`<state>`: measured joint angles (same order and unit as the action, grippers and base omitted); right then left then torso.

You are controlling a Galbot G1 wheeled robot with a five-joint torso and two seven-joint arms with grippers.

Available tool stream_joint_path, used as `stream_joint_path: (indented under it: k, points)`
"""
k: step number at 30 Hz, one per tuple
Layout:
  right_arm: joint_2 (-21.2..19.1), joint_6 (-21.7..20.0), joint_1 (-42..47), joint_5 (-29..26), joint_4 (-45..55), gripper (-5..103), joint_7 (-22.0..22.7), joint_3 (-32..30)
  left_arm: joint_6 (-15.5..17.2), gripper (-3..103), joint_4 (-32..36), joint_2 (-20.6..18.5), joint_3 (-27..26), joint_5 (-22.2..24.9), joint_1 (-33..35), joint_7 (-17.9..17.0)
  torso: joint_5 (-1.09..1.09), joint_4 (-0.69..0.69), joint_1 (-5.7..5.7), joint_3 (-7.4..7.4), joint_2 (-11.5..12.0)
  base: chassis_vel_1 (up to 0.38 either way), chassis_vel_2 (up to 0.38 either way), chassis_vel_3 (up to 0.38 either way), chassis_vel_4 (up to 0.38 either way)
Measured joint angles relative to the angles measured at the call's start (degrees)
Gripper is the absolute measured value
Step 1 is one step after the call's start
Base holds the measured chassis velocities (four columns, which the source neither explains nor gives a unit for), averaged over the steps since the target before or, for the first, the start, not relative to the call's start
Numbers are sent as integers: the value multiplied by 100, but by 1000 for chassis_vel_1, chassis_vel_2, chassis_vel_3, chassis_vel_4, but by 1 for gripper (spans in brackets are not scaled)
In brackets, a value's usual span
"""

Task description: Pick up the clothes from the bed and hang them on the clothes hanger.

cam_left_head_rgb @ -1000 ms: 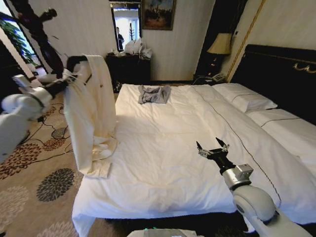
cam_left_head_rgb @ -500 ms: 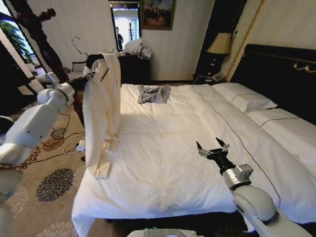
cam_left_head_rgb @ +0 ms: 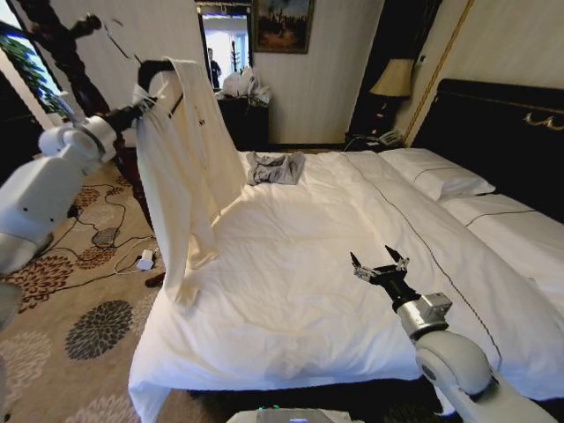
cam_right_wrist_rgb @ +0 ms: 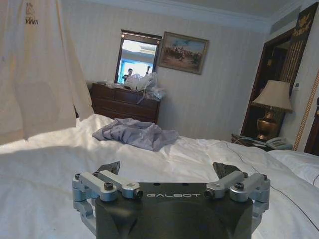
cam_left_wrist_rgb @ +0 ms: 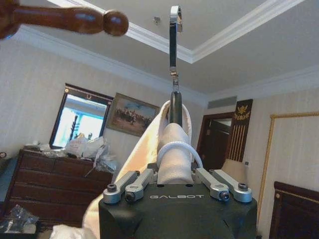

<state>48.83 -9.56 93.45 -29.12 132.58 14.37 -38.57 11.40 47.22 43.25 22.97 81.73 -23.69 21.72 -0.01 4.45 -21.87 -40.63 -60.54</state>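
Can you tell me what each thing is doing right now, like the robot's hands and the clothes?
Left gripper: shut on the hanger, raised.
Hanger: held up, robe on it.
Robe: hanging, off the bed.
Right gripper: jaws open, empty, above the bed.
Bed: made.
Grey garment: crumpled on the bed.

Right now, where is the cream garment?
In the head view the cream garment hangs on the dark hanger held up by the left hand, off the bed's left edge, near the wooden coat stand.

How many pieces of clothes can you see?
2. The cream clothes hang on the clothes hanger held up by the left gripper; a small grey garment lies on the bed.
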Motion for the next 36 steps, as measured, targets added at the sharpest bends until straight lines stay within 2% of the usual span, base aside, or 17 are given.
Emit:
stream_joint_path:
  k: [3,7,13,20,25,30,36]
  points:
    - [0,0,0,0,0,100,0,0,57,22,-184,161,45,25,-247,-36,4,5,-2,0,0,0,0,0,0]
    - [0,0,0,0,0,100,0,0,91,22,-275,193,47,38,-332,-141,1,0,0,0,0,0,0,0,0]
    - [0,0,0,0,0,100,0,0,150,22,-340,70,29,103,-357,-284,0,0,-1,0,0,0,0,0,0]
    - [0,0,0,0,0,100,0,0,185,22,-507,-18,20,107,-317,-252,-2,-3,0,0,0,0,0,0,0]
    - [0,0,0,0,0,100,0,0,186,22,-669,45,-77,96,-272,-253,1,3,-1,0,0,0,0,0,0]
    - [0,0,-1,0,0,100,0,0,202,22,-842,125,-115,95,-273,-276,0,-3,-1,0,0,0,0,0,0]
    - [0,0,-1,0,0,100,0,0,231,22,-933,243,-163,73,-265,-339,2,3,-1,0,0,0,0,0,0]
